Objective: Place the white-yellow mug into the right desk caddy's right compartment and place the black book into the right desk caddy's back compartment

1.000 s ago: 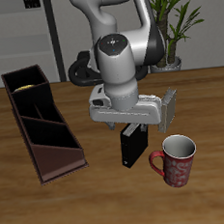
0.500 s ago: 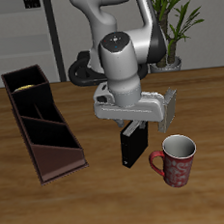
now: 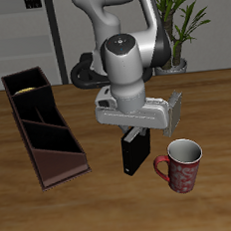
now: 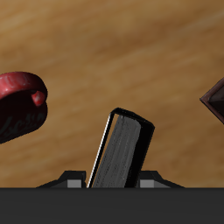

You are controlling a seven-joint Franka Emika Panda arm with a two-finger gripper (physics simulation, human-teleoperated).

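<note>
The black book [image 3: 132, 153] stands upright on the table [image 3: 207, 109], just beside the dark red patterned mug [image 3: 180, 165] and well apart from the right desk caddy [image 3: 44, 129]. The gripper [image 3: 135, 135] is directly above the book at its top edge; its fingers clamp the book from either side. The white-yellow mug [image 3: 25, 88] sits in the caddy's farthest cell. In the wrist view the book [image 4: 121, 150] leans slightly, between the red mug [image 4: 21, 103] and the caddy's corner [image 4: 214, 98].
</note>
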